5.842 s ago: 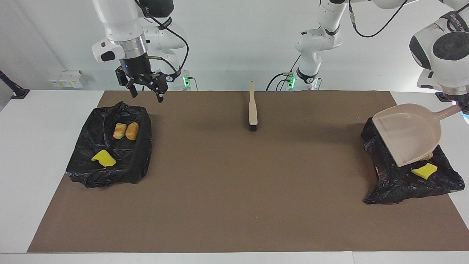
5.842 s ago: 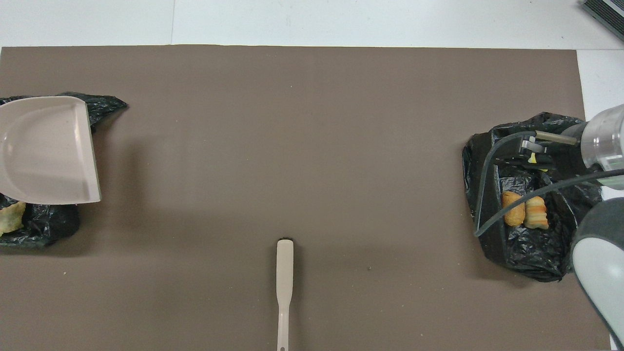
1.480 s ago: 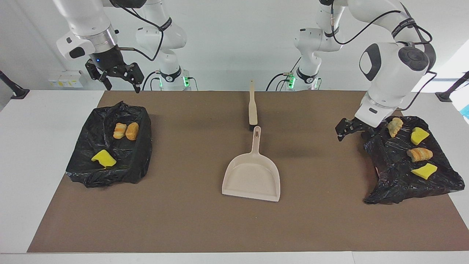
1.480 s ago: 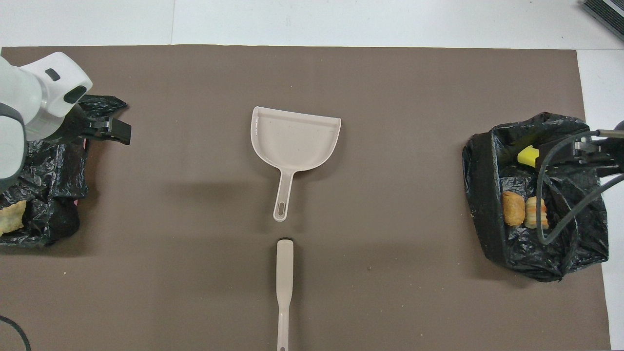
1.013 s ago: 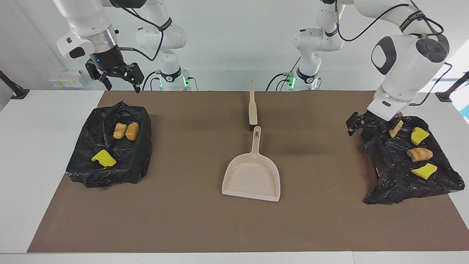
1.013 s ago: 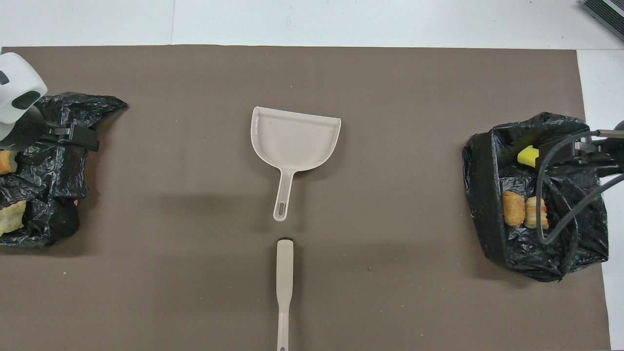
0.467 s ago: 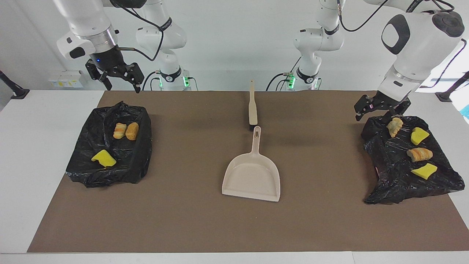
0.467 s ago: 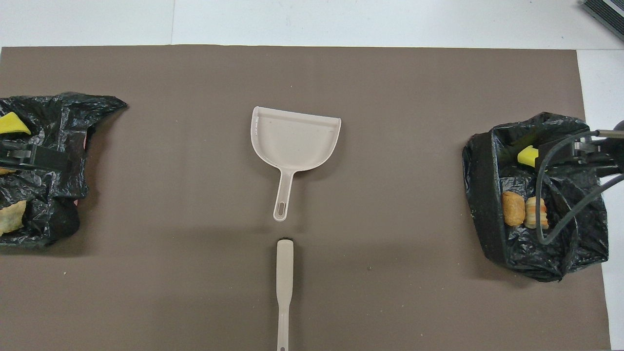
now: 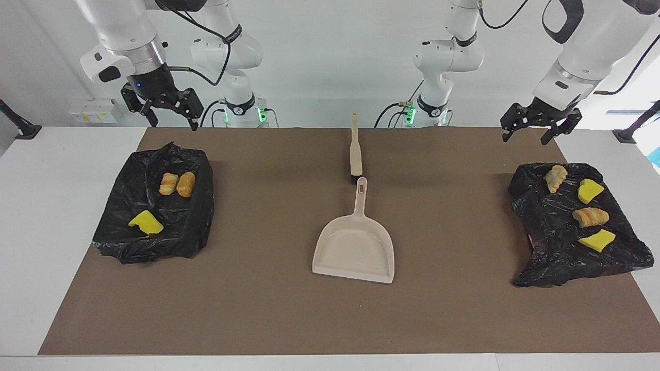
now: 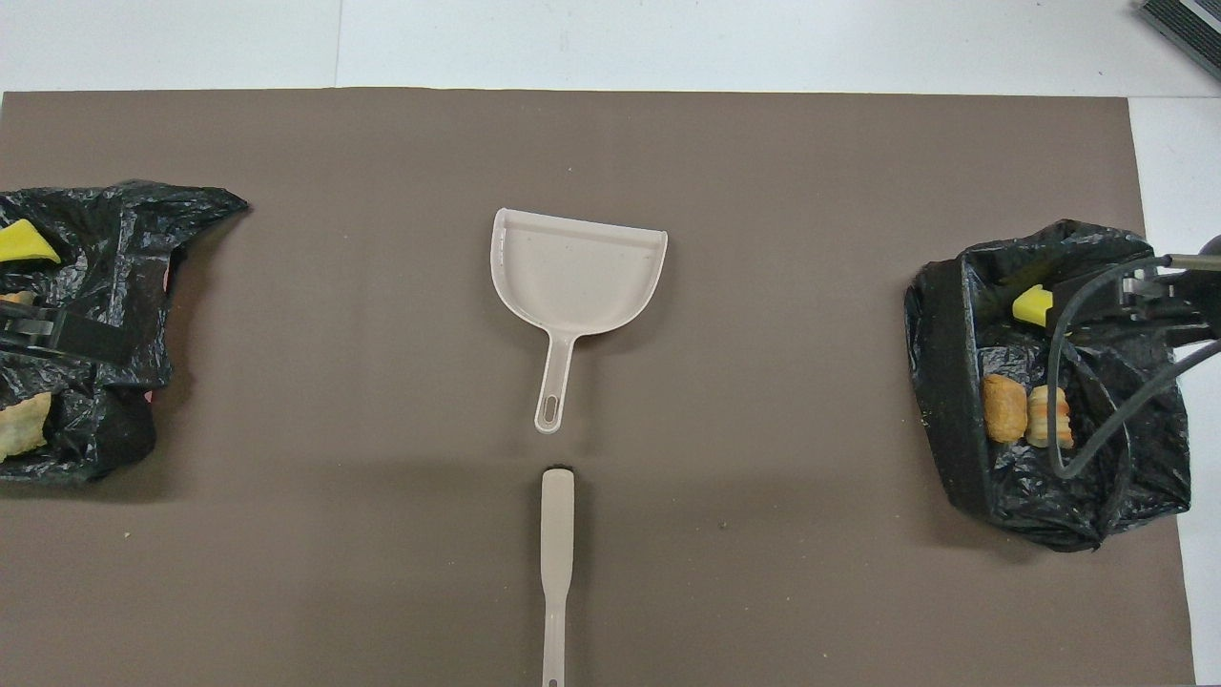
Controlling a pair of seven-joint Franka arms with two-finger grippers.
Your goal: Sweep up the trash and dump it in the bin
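At the upper right of the facing view we see the left gripper (image 9: 539,133) hanging in the air with its fingers spread apart and nothing between them. It is raised over the edge of the brown mat (image 9: 289,309), close to the black bag (image 9: 557,247) at the left arm's end of the table. On this bag lie four pieces of trash: a beige lump (image 9: 556,176), a yellow sponge piece (image 9: 589,191), an orange bread-like lump (image 9: 590,216) and one more yellow sponge piece (image 9: 597,240). They are apart from each other and all rest on the plastic.

At the upper left of the same view the right gripper (image 9: 169,114) also hangs in the air, fingers apart and empty, over the table near the second black bag (image 9: 129,242) at the right arm's end. In this bag we find two bread-like lumps (image 9: 177,184) touching side by side, and a yellow sponge (image 9: 146,222) lower in the frame, apart from them.

At the centre of the frame the beige dustpan (image 9: 356,247) lies flat on the mat, with its handle pointing to the robots. The beige brush (image 9: 356,152) lies just above it in the frame, in one line with the handle; its dark bristle end is just beside the handle's tip, and we cannot tell if they touch. In the overhead view a small gap shows between the brush (image 10: 557,544) and the dustpan (image 10: 577,277).
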